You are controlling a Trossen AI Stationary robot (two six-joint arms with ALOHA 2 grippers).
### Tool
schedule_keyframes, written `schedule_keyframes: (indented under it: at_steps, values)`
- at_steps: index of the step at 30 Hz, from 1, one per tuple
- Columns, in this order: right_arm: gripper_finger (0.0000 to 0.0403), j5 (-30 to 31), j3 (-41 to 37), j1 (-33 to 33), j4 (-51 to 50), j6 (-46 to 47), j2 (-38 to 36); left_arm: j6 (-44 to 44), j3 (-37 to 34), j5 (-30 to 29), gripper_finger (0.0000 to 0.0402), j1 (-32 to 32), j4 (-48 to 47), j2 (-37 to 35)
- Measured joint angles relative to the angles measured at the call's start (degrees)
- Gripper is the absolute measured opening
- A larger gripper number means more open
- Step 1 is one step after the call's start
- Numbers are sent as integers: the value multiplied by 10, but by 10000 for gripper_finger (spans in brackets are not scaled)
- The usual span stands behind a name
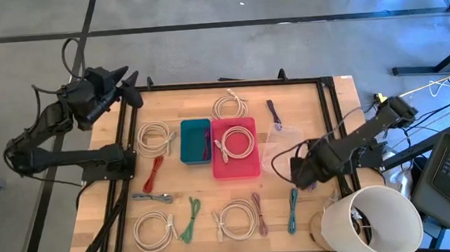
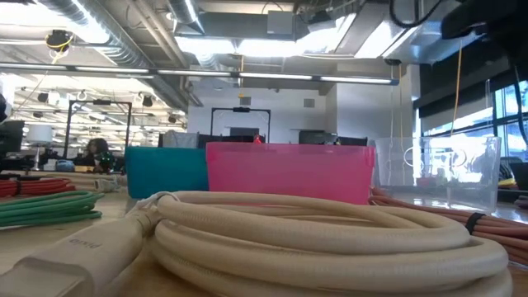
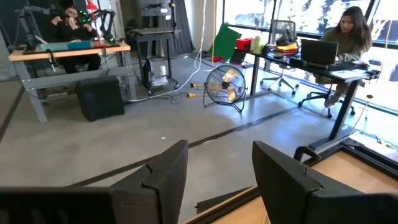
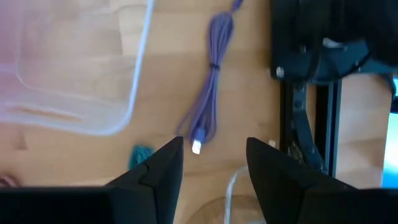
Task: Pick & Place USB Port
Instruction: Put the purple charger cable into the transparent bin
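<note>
A bundled purple USB cable (image 4: 211, 93) lies flat on the wooden table, its white plug end (image 4: 196, 147) toward my right gripper (image 4: 211, 149). That gripper (image 1: 298, 172) points down over the table's right side. It is open and above the cable, with the plug end showing in the gap between its fingers. Beside the cable stands a clear bin (image 4: 74, 68). My left gripper (image 1: 133, 89) is raised at the table's far left corner, open and empty (image 3: 217, 155). It points out into the room.
A teal bin (image 1: 195, 140) and a pink bin (image 1: 234, 147) holding a white coil stand mid-table. White coils, red, green, teal and purple cables lie around them. A white bucket (image 1: 378, 218) stands off the near right corner. A black frame rail (image 4: 305, 124) runs beside the purple cable.
</note>
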Motion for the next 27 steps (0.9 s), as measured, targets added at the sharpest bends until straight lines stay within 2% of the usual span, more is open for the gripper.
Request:
schedule_keyframes:
  at_steps: [4, 8, 11, 17, 27]
  values:
    - [177, -29, -4, 38, 23, 44, 19, 0, 0, 14, 173, 7, 0, 0]
    - [177, -65, -45, 61, 141, 53, 22, 0, 0, 28, 173, 13, 0, 0]
    - [177, -62, -86, 67, 217, 55, 29, 0, 0, 29, 173, 19, 0, 0]
    - [177, -53, -156, 68, 253, 41, 60, 0, 0, 31, 173, 24, -1, 0]
    - [177, -34, -244, 68, 325, 3, 64, -6, 0, 31, 173, 24, 0, 0]
